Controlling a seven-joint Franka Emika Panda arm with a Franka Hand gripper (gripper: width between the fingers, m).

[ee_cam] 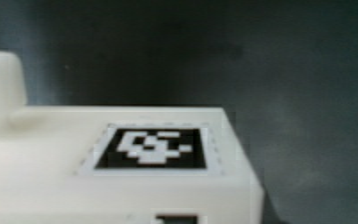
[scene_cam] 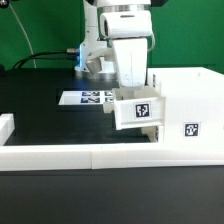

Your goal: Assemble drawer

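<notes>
In the exterior view the gripper [scene_cam: 134, 90] comes down from above and is shut on a small white open-top tray [scene_cam: 138, 111] with a black-and-white tag facing the camera. The tray hangs slightly tilted, right against the left side of the tall white box shell [scene_cam: 186, 105], which carries its own tag low on its front. The wrist view shows the tray's tagged face [ee_cam: 153, 147] close up over the dark table; the fingertips are hidden there. A second tray is in view, closed, below the first.
The long low white border wall [scene_cam: 90, 156] runs along the front, with a short piece [scene_cam: 7, 126] at the exterior view's left. The marker board [scene_cam: 88, 98] lies flat behind the tray. Black table surface and green backdrop.
</notes>
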